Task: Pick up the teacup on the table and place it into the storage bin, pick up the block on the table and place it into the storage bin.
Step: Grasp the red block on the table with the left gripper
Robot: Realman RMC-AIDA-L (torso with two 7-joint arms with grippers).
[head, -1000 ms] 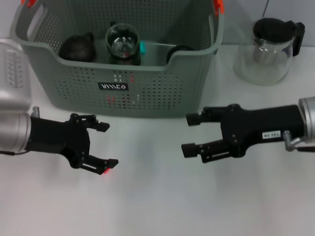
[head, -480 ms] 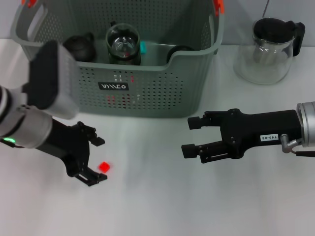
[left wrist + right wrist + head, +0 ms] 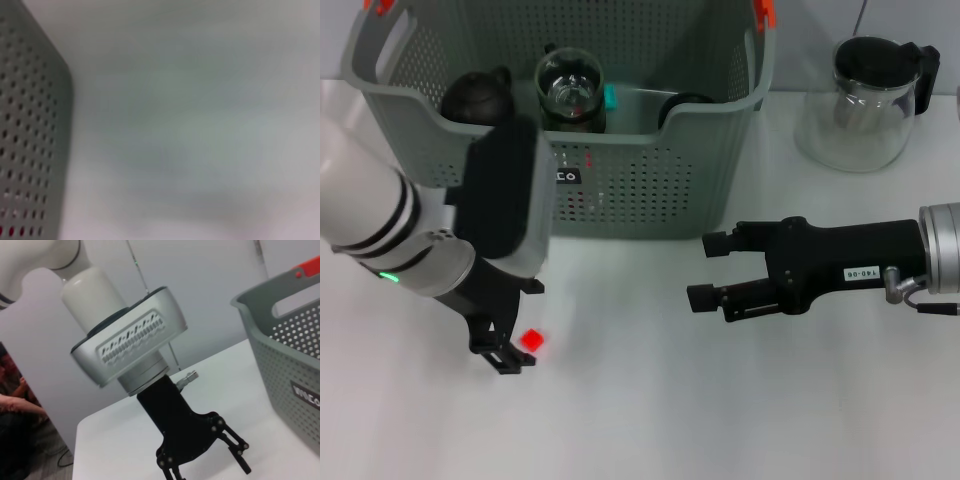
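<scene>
**Now the block is being lined up between the left fingers**

Presently the left gripper point(image 3: 512, 328) is being pointed steeply down at the table point(image 3: 650, 410), just in front of the storage bin point(image 3: 560, 110). The small red block point(image 3: 531, 340) is lying on the table at the tips of the fingers, toward the robot's right of them — whether it is already bracketed or just beside one finger cannot be told. The fingers are being held apart, with nothing gripped. The block looks roughly cubic, so no long axis is being favoured.

The right gripper point(image 3: 710, 270) is being kept level above the table, well apart from the block, its fingers spread wide and empty — the left arm is clearly the nearer one. A dark teacup-like vessel point(image 3: 477, 97) is already lying inside the bin, so the block step is judged to be the one in hand.
</scene>
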